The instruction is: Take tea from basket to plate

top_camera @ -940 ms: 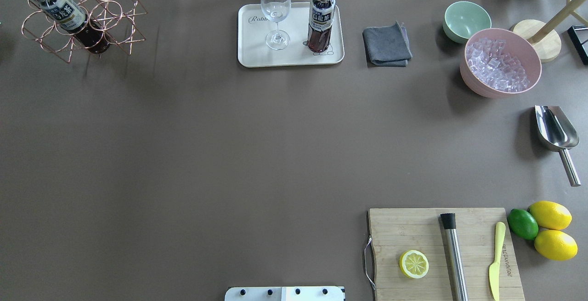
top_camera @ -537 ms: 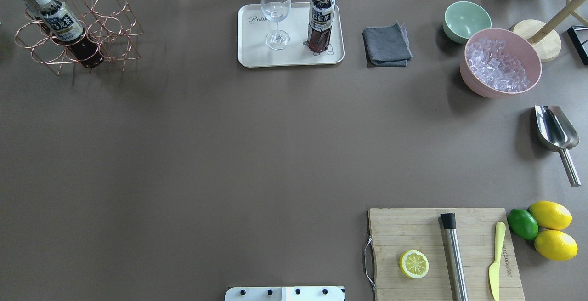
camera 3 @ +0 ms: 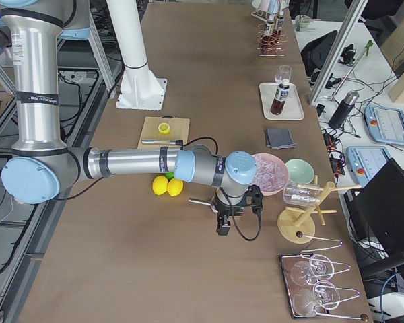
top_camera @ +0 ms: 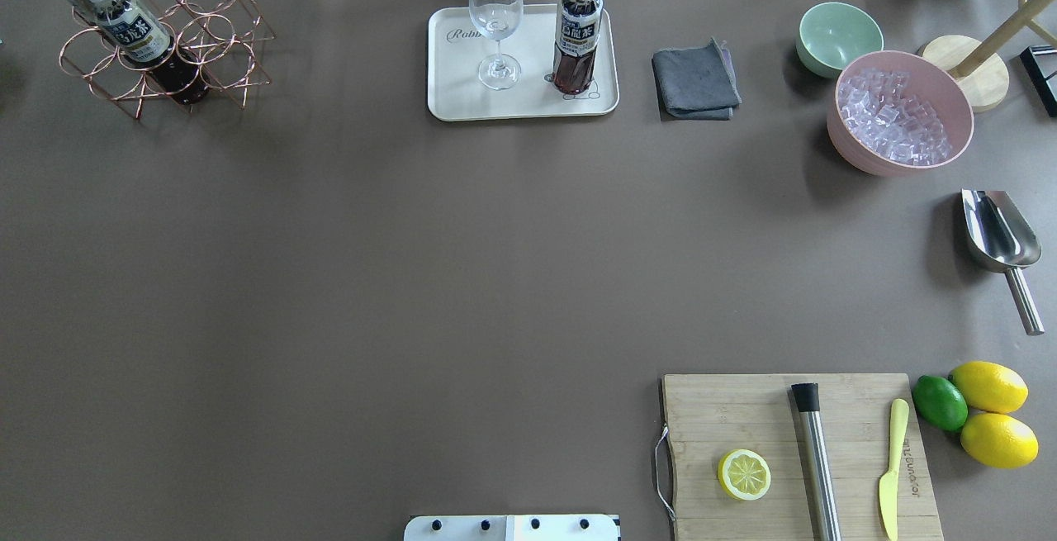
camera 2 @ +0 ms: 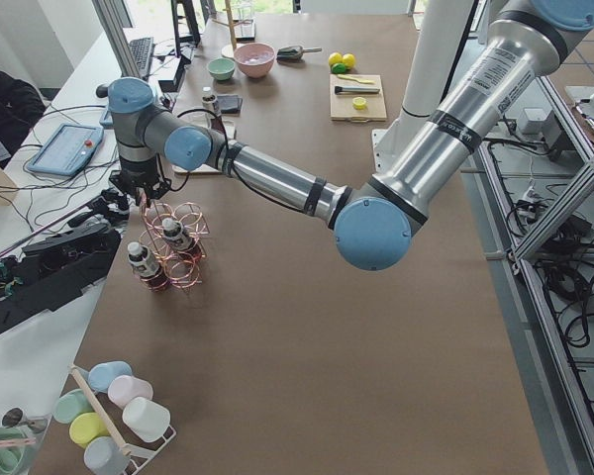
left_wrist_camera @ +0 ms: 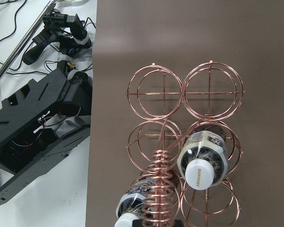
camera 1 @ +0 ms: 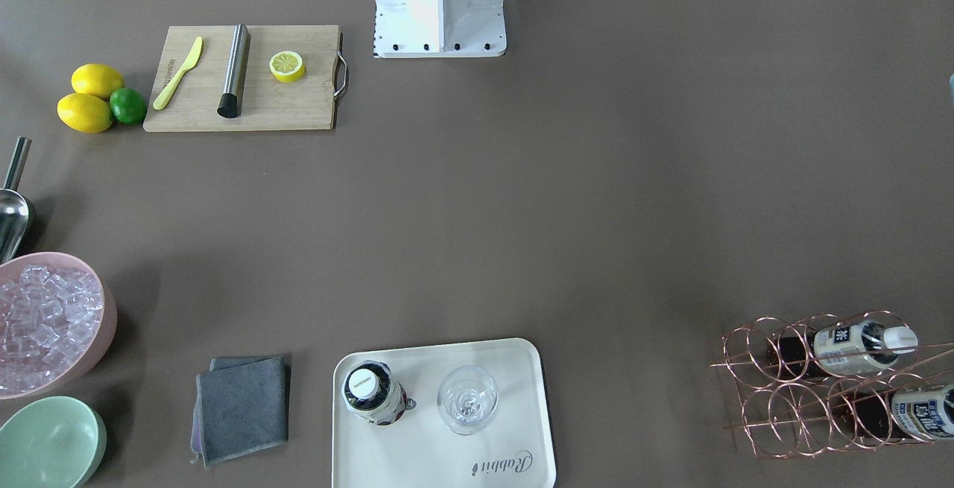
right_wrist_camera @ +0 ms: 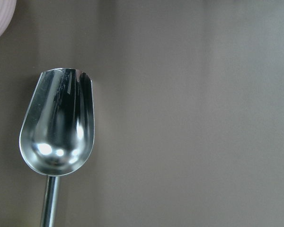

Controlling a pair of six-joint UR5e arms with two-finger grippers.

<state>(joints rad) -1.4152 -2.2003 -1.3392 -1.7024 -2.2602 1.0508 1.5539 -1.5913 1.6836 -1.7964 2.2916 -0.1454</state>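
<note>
Tea (left_wrist_camera: pixel 202 168): white cap up, seated in a middle ring of the basket (left_wrist_camera: pixel 181 92), almost straight below the left wrist and just beside the coiled handle (left_wrist_camera: pixel 160 189). A second bottle (left_wrist_camera: pixel 132 208) sits in a ring on the handle's other side. The left gripper (camera 2: pixel 144 196) hangs at the top of that handle. Only the side camera shows it, but it is closed on the wire. A third bottle (top_camera: pixel 577 33) already stands on the plate (top_camera: pixel 462 70), well away from this gripper, beside a wine glass (top_camera: pixel 497 21). My judgement for the pick: centre over the cap, one finger on either side of the neck and clear of the coil. Then pull straight up so the body does not drag the ring and tip the basket. Set down on bare tray, apart from glass and bottle. The right gripper (camera 3: pixel 223 225) hovers over the scoop (right_wrist_camera: pixel 57 123), its jaws open.
</note>
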